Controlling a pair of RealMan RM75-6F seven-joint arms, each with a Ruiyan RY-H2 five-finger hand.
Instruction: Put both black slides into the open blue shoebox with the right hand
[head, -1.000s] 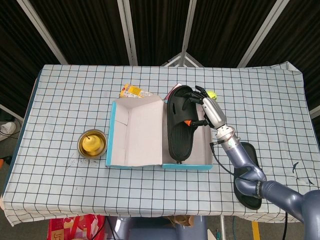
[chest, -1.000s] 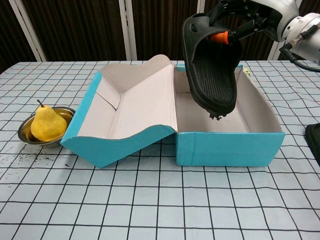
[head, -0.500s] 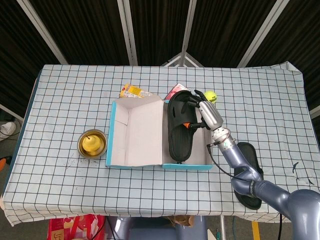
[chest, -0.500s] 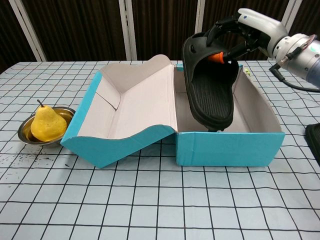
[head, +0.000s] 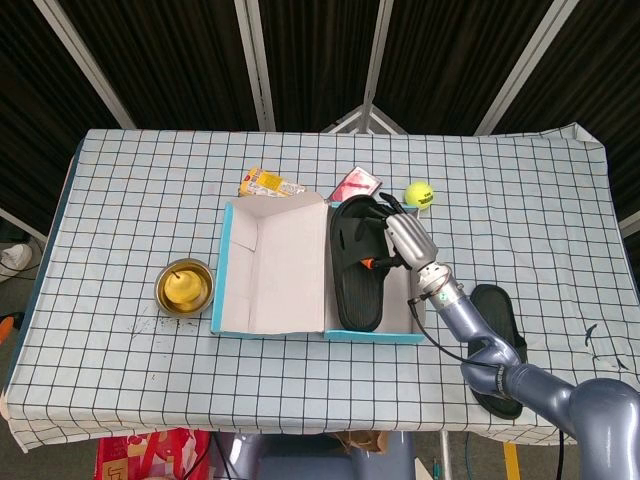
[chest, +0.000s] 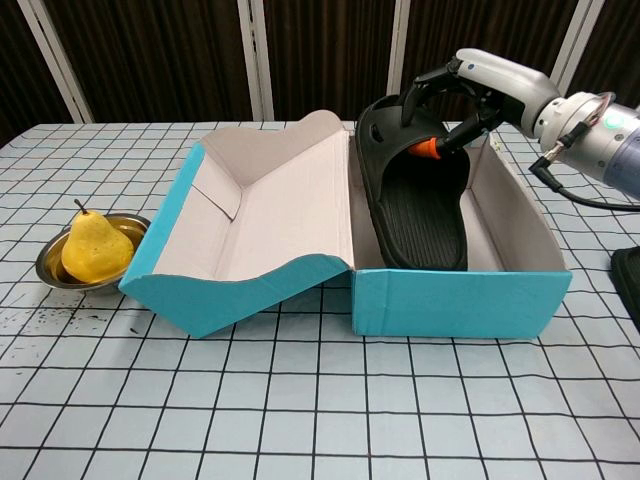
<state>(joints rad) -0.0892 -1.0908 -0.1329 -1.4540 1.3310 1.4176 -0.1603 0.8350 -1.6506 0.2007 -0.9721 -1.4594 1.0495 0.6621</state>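
Observation:
My right hand grips a black slide by its strap, sole down. The slide sits low inside the open blue shoebox, tilted, with its heel end near the box's front wall. The box's lid lies folded open to the left. The second black slide lies on the table to the right of the box, partly hidden by my right arm. My left hand is not in view.
A metal bowl holding a yellow pear stands left of the box. Behind the box lie a snack packet, a pink packet and a tennis ball.
My right hand has lowered the slide from above the box down into it. The hand moved almost straight down with it.

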